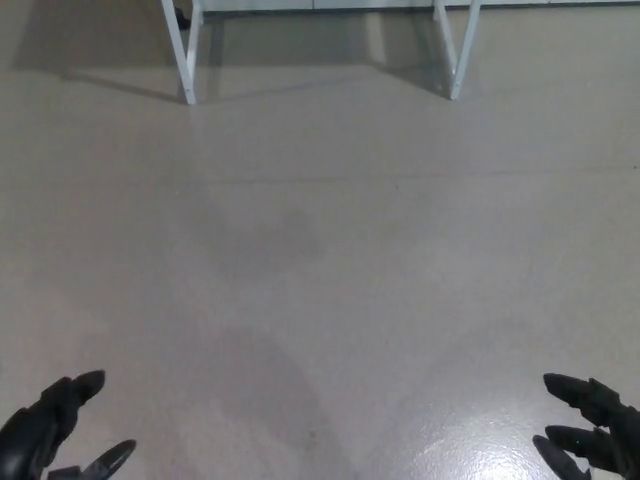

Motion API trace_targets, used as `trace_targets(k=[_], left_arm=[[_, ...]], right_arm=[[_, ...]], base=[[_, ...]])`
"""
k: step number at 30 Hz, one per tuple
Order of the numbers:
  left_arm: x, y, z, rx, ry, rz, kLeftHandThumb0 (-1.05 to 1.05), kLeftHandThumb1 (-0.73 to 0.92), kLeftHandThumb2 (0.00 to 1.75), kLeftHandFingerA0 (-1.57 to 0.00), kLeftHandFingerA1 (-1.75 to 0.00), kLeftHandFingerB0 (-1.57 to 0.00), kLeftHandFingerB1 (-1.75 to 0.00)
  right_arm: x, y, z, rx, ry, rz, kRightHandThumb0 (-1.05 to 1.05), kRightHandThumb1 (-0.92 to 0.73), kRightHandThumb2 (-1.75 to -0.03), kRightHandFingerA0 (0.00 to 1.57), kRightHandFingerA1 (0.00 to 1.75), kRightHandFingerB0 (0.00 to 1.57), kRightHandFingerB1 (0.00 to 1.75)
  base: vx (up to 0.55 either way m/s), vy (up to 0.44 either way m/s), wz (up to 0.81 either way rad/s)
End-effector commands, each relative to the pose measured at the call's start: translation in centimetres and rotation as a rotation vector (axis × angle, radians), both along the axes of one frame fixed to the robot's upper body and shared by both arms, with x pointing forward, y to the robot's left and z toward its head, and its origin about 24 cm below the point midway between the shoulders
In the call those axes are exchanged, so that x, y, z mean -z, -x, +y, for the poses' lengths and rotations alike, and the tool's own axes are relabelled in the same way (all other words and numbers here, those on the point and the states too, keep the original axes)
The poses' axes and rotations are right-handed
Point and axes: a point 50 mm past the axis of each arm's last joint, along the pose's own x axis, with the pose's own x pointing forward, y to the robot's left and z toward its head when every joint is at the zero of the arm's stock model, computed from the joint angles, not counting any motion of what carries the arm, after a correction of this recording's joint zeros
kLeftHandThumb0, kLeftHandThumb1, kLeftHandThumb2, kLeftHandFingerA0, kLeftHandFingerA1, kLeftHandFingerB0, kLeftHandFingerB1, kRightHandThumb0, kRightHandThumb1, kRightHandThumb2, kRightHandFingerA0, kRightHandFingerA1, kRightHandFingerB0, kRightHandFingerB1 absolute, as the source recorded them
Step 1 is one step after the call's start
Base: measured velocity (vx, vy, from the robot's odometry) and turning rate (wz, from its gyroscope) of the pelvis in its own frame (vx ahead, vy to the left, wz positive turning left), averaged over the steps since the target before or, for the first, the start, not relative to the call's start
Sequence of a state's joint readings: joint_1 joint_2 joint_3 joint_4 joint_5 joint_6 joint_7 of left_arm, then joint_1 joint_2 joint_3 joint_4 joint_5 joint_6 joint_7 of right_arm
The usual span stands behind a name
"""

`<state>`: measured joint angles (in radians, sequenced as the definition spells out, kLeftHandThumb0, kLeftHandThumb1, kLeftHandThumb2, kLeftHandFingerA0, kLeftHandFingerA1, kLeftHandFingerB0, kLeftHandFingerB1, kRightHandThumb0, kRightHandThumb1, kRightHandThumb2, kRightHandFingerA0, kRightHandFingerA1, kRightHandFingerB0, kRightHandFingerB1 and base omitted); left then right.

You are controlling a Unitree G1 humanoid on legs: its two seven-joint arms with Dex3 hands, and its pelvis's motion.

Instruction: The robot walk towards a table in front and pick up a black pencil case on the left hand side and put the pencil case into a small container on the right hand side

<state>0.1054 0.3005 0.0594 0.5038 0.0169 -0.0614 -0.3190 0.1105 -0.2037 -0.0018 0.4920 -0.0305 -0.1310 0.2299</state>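
Note:
My left hand (55, 430) shows at the bottom left corner, black, fingers apart and holding nothing. My right hand (592, 430) shows at the bottom right corner, also open and empty. Neither the black pencil case nor the small container is in view. Only the white legs (187, 55) of a table show at the top edge, far ahead of both hands; its top is out of the picture.
Pale grey floor (320, 260) stretches between me and the table. A second white table leg (459, 50) stands at the top right. A dark object (181, 15) sits by the left leg at the top edge.

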Motion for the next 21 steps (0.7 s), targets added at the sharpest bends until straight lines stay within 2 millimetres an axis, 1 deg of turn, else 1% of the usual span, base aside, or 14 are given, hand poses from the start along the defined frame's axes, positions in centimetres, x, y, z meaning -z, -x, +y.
trace_targets(k=[1, 2, 4, 5, 6, 7, 8, 11, 12, 13, 16, 21], left_arm=[[0.9, 2.5, 0.2, 0.025, 0.036, 0.045, -0.62, 0.47, 0.83, -0.03, -0.29, -0.06, -0.26], [1.3, 3.3, 0.0, 0.024, 0.046, 0.067, -0.62, 0.47, 0.82, -0.04, -0.29, -0.06, -0.25], [1.7, 3.9, -0.2, 0.02, 0.057, 0.086, -0.62, 0.46, 0.82, -0.04, -0.28, -0.06, -0.26], [1.9, 4.5, -0.3, 0.02, 0.059, 0.102, -0.59, 0.62, 0.59, -0.03, -0.29, -0.06, -0.25], [2.2, 5.0, -0.4, 0.019, 0.06, 0.116, -0.57, 0.6, 0.62, -0.04, -0.26, -0.09, -0.23], [2.3, 5.3, -0.5, 0.017, 0.061, 0.127, -0.57, 0.6, 0.62, -0.04, -0.26, -0.09, -0.23], [2.5, 5.6, -0.5, 0.015, 0.064, 0.136, -0.56, 0.6, 0.6, -0.04, -0.27, -0.09, -0.23], [2.7, 6.1, -0.6, 0.015, 0.07, 0.156, -0.57, 0.62, 0.58, -0.02, -0.3, -0.06, -0.25], [2.8, 6.3, -0.5, 0.018, 0.072, 0.161, -0.56, 0.44, 0.84, 0.0, -0.28, -0.05, -0.28], [2.8, 6.4, -0.5, 0.016, 0.069, 0.167, -0.54, 0.61, 0.61, -0.04, -0.26, -0.08, -0.23], [2.9, 6.7, -0.5, 0.015, 0.058, 0.176, -0.55, 0.61, 0.61, -0.04, -0.25, -0.08, -0.23], [2.9, 6.5, -0.5, 0.02, 0.062, 0.174, -0.57, 0.6, 0.6, -0.03, -0.27, -0.08, -0.23]], right_arm=[[0.6, 2.6, -0.9, -0.008, -0.022, 0.043, -0.72, -0.51, -0.82, 0.21, 0.46, 0.09, 0.41], [0.9, 3.6, -1.1, -0.002, -0.025, 0.058, -0.72, -0.5, -0.81, 0.21, 0.46, 0.09, 0.41], [1.1, 4.4, -1.2, -0.009, -0.009, 0.073, -0.73, -0.51, -0.82, 0.21, 0.46, 0.09, 0.4], [1.3, 5.2, -1.3, -0.012, -0.009, 0.087, -0.72, -0.52, -0.84, 0.19, 0.46, 0.06, 0.39], [1.5, 5.8, -1.5, -0.011, -0.009, 0.1, -0.72, -0.52, -0.83, 0.2, 0.46, 0.07, 0.4], [1.6, 6.2, -1.5, -0.007, -0.007, 0.11, -0.72, -0.52, -0.83, 0.2, 0.46, 0.07, 0.4], [1.7, 6.5, -1.6, -0.003, -0.006, 0.115, -0.73, -0.52, -0.83, 0.22, 0.46, 0.1, 0.41], [1.9, 7.1, -1.7, -0.009, 0.01, 0.125, -0.73, -0.53, -0.83, 0.21, 0.47, 0.1, 0.41], [2.1, 7.3, -1.6, -0.007, 0.011, 0.13, -0.73, -0.52, -0.83, 0.21, 0.47, 0.1, 0.41], [2.2, 7.4, -1.7, -0.011, 0.019, 0.136, -0.74, -0.52, -0.84, 0.22, 0.47, 0.11, 0.41], [2.4, 7.8, -1.6, -0.007, 0.009, 0.147, -0.74, -0.52, -0.83, 0.21, 0.46, 0.1, 0.4], [2.4, 7.8, -1.6, -0.003, 0.005, 0.139, -0.72, -0.52, -0.82, 0.21, 0.46, 0.09, 0.4]], base=[[0.0, 0.0, 0.0], [0.0, 0.0, 0.0], [0.0, 0.0, 0.0], [0.0, 0.0, 0.0], [0.0, 0.0, 0.0], [0.0, 0.0, 0.0], [0.0, 0.0, 0.0], [0.0, 0.0, 0.0], [0.0, 0.0, 0.0], [0.0, 0.0, 0.0], [0.01, 0.006, 0.01], [0.01, -0.051, -0.01]])
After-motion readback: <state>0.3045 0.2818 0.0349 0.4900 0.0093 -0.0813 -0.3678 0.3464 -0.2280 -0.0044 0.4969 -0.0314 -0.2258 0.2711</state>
